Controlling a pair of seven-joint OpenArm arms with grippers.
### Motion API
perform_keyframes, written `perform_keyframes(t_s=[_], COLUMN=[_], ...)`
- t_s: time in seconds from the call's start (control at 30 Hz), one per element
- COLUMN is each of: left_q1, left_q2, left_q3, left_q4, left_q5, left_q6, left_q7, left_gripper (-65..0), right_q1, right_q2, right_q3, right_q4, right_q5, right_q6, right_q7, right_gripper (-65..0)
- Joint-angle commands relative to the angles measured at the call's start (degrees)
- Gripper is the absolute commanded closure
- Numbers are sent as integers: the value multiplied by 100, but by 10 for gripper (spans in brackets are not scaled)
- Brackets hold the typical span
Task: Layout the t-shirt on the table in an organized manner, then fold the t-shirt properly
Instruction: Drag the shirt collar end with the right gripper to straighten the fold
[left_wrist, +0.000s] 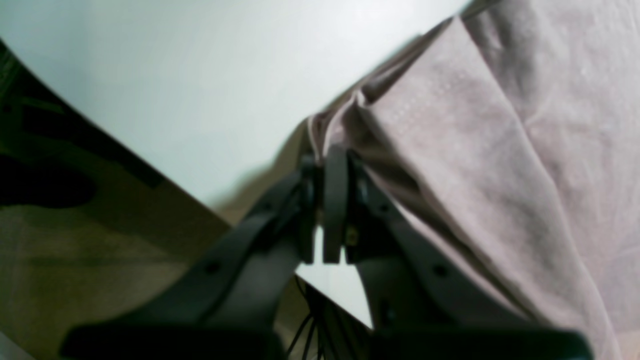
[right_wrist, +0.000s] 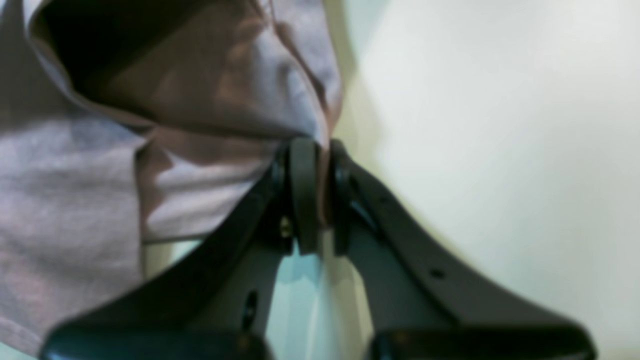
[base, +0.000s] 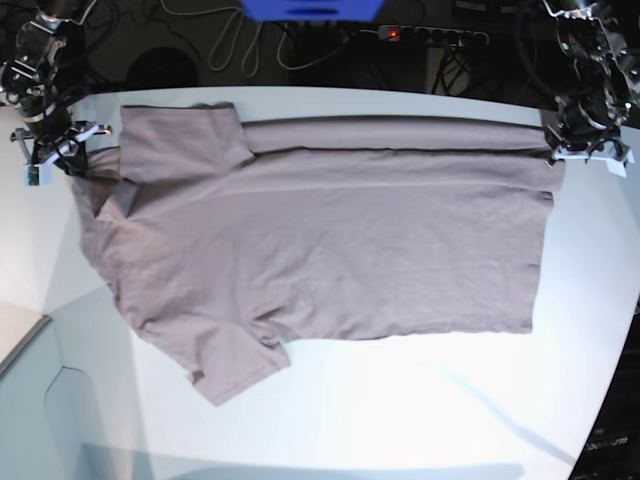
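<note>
The t-shirt (base: 330, 250) lies spread across the middle of the white surface (base: 400, 400), its length running left to right in the base view, neck end at the left and hem at the right. Its far long edge is folded over into a narrow band along the back. One sleeve lies flat at the far left; the other juts toward the near edge. The hem edge at the right is fairly straight, though its far corner is drawn outward.

The right end effector (right_wrist: 317, 150) is closed tight on a bunched bit of cloth at the shoulder end, seen at the base view's far left. The left end effector (left_wrist: 325, 160) is likewise clamped on a gathered fold at the hem's far corner, close to the surface's curved rim.

Bare white surface stretches wide in front of the shirt and along its right side. Behind it runs only a thin strip before the back edge, beyond which lie cables (base: 250, 40) and a power strip (base: 430, 36).
</note>
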Motion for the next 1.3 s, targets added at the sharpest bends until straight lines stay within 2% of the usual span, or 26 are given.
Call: perform_keyframes(t_s=[0.0, 0.53, 0.63, 0.73, 0.9, 1.27], left_q1=[4, 100, 118, 188, 259, 390], left_q2=[-101, -145, -145, -145, -145, -145], left_q3=[-17, -17, -34, -52, -52, -61], left_q4=[55, 64, 64, 64, 64, 64], left_q5=[199, 146, 199, 208, 208, 208], left_q6=[108, 90, -384, -595, -639, -657], left_q7=[-46, -46, -37, -37, -37, -73], left_gripper=[0, 0, 0, 0, 0, 0], right_q1=[-114, -132, -219, -307, -395, -474], right_q2=[-4, -4, -22, -66, -198, -198], right_q3=[12, 12, 12, 12, 12, 12], right_q4=[-54, -54, -45, 69, 377, 394], right_q5=[-437, -437, -375, -138, -129, -129], right_q6=[36, 36, 36, 36, 36, 36], right_q7=[-593, -593, -585, -585, -585, -593], right_gripper=[0, 0, 0, 0, 0, 0])
